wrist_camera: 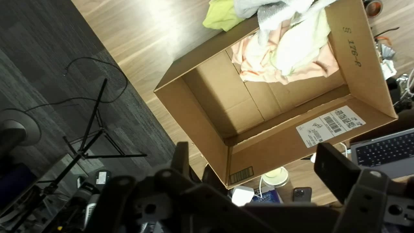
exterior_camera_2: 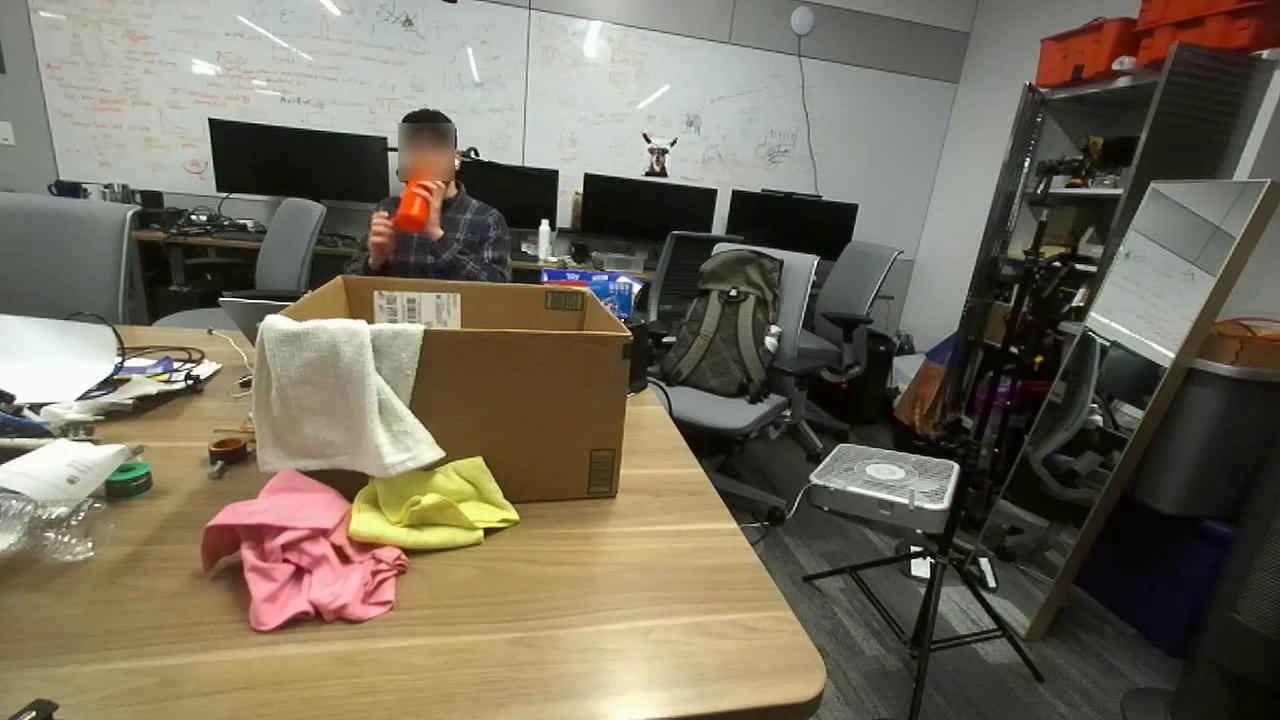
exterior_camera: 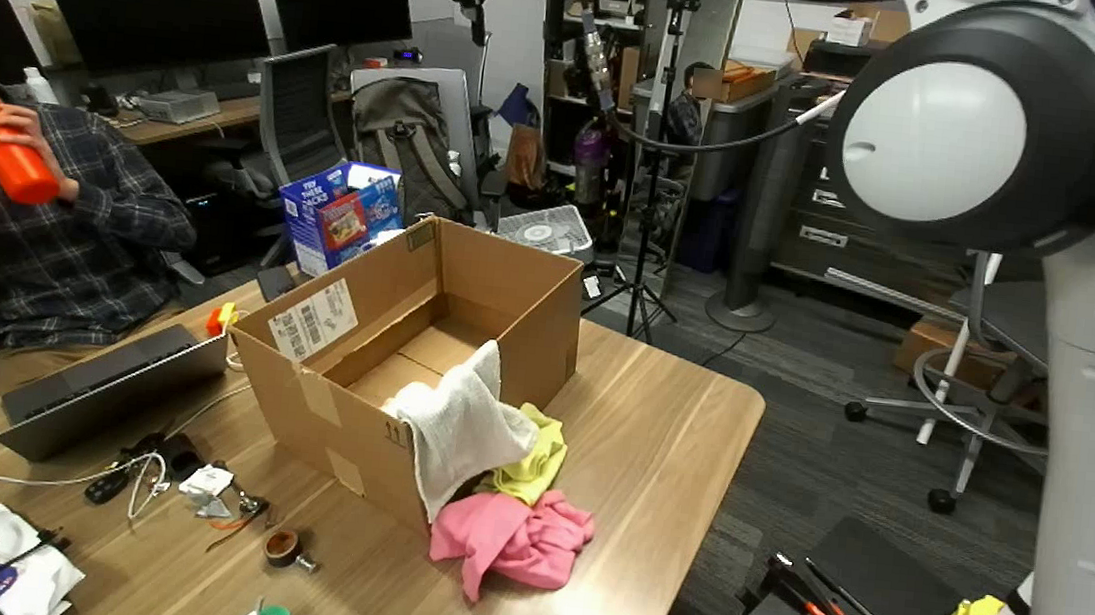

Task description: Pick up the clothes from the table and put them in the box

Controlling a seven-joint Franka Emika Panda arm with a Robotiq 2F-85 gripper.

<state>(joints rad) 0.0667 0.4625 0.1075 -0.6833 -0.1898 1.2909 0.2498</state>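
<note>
We are holding the black two-fingered pincer (wrist_camera: 254, 153), jaws wide apart, well clear of the large rectangular brown cardboard carton (exterior_camera_2: 520, 410) below. Inside, we are finding a crumpled peach cloth (wrist_camera: 255, 70) with a pale yellowish cloth (wrist_camera: 300, 47) on top. A white textured towel (exterior_camera_2: 330, 390) is hanging over the rim; just outside, a bunched yellow cloth (exterior_camera_2: 440, 510) and crumpled pink cloth (exterior_camera_2: 300, 565) are resting on the light tan wooden bench (exterior_camera_2: 620, 610).
</note>
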